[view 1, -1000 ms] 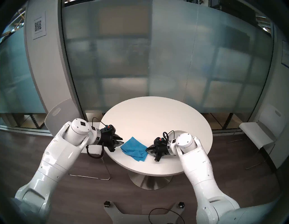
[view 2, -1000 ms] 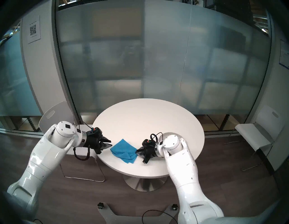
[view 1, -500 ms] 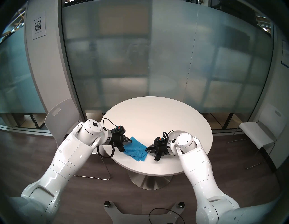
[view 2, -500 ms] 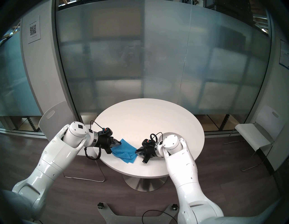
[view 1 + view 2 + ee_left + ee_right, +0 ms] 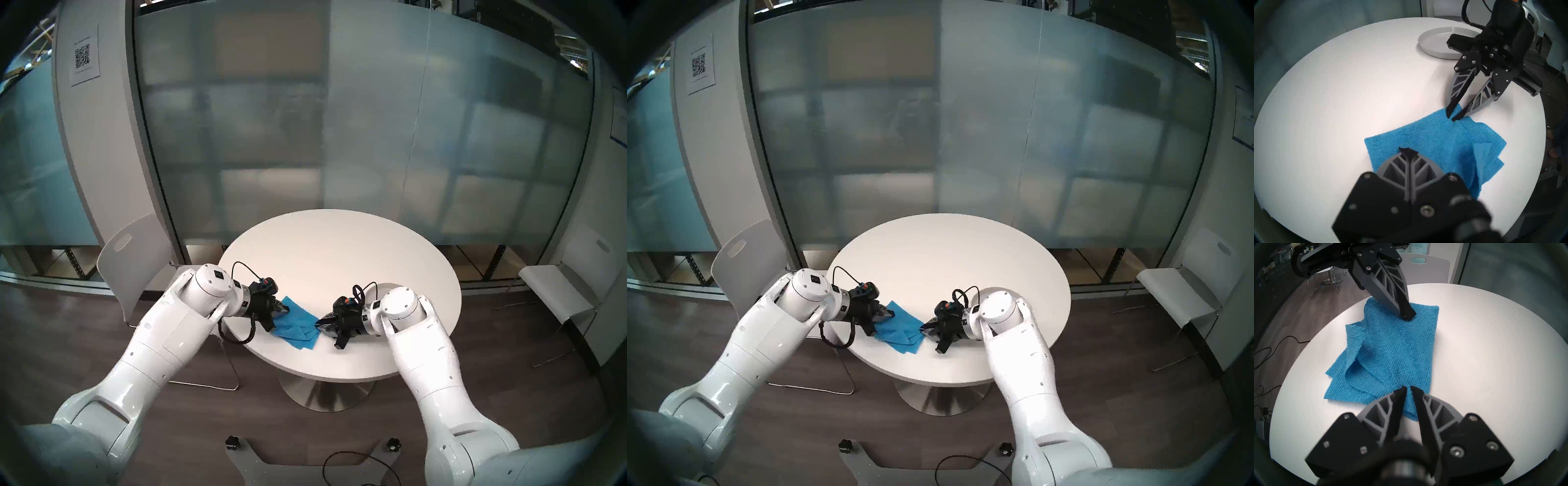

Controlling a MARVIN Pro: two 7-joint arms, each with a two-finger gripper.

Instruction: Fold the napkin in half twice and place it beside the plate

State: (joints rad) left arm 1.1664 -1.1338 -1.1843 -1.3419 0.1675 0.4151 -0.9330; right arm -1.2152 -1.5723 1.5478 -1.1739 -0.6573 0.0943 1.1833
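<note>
Napkin (image 5: 1395, 351) lies between parted right fingers (image 5: 1400, 395), left fingers (image 5: 1403, 162) clenched, pressing its opposite end.

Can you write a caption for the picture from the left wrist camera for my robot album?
Both grippers meet at a blue napkin on a white table, with a grey plate waiting behind.

Even, cool indoor light; soft glare whitens the round table (image 5: 339, 258) centre. Fisheye bending and dark vignette ring every view; wrist views blur along their bottom edges
</note>
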